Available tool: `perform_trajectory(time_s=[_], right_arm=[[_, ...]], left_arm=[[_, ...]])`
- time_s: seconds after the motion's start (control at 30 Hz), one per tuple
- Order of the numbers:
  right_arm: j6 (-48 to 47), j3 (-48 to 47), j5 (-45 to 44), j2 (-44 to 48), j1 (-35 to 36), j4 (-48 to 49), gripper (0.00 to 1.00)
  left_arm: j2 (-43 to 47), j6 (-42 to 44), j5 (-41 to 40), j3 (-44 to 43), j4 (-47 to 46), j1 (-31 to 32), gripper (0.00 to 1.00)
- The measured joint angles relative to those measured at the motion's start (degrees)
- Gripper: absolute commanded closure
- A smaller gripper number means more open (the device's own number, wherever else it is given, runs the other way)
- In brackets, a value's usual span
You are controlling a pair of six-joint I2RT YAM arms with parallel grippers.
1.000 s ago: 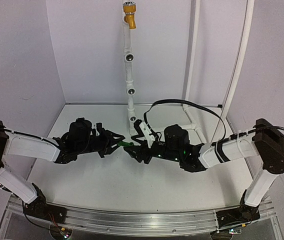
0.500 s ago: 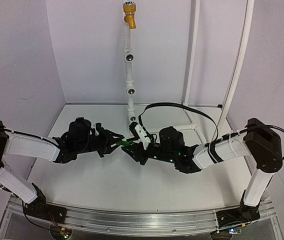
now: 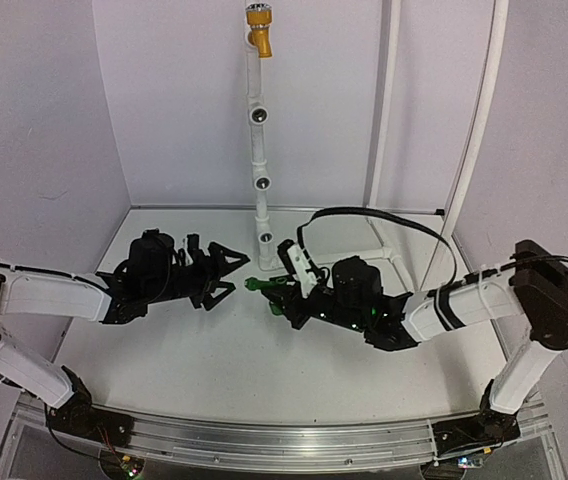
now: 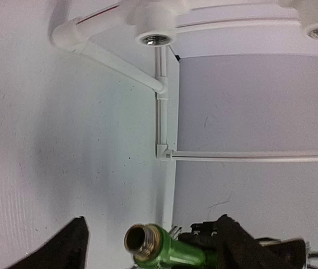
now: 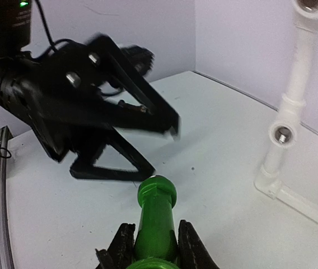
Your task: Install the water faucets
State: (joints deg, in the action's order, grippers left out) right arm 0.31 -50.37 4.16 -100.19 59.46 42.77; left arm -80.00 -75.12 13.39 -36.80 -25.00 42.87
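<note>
Right wrist: left pincer (image 5: 162, 150) before green faucet (image 5: 156, 216), pipe stand (image 5: 290, 112) beyond

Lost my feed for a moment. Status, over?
Right gripper shut on green faucet. Left gripper open, at its tip. Nothing seen between faucet and pipe stand.

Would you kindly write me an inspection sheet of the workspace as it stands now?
Surface: white table, no spills seen.
Job's things: green faucet held off the table, threaded end toward the left arm; dark brown faucet not seen.
Clutter: nothing seen.
Grippers: left gripper open, close to the faucet's free end, not gripping it; right gripper shut on the green faucet.
Cables: black cable loops above the right arm.
Surroundings: white pipe stand at the back wall, yellow-orange faucet at its top, lower sockets empty.
</note>
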Motion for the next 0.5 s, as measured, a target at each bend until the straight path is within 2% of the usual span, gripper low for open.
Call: perform_trajectory(time_s=[0.1, 0.23, 0.37, 0.5], right_arm=[[4.7, 1.8, -4.2, 6.3, -1.2, -7.0, 1.0], [9.1, 1.8, -9.6, 15.0, -3.5, -18.0, 1.0], [11.2, 3.3, -12.2, 23.4, -4.1, -27.3, 1.0], [12.3, 4.2, -13.3, 29.5, -4.1, -33.7, 1.0]], left_arm=[[3.0, 8.2, 0.1, 0.0, 0.0, -2.9, 0.0], [3.3, 19.6, 3.0, -2.6, 0.8, -10.8, 0.0], [-2.4, 31.5, 10.6, -13.7, 2.1, -17.1, 0.0], [-9.6, 42.7, 19.7, -28.0, 1.7, -18.6, 0.0]])
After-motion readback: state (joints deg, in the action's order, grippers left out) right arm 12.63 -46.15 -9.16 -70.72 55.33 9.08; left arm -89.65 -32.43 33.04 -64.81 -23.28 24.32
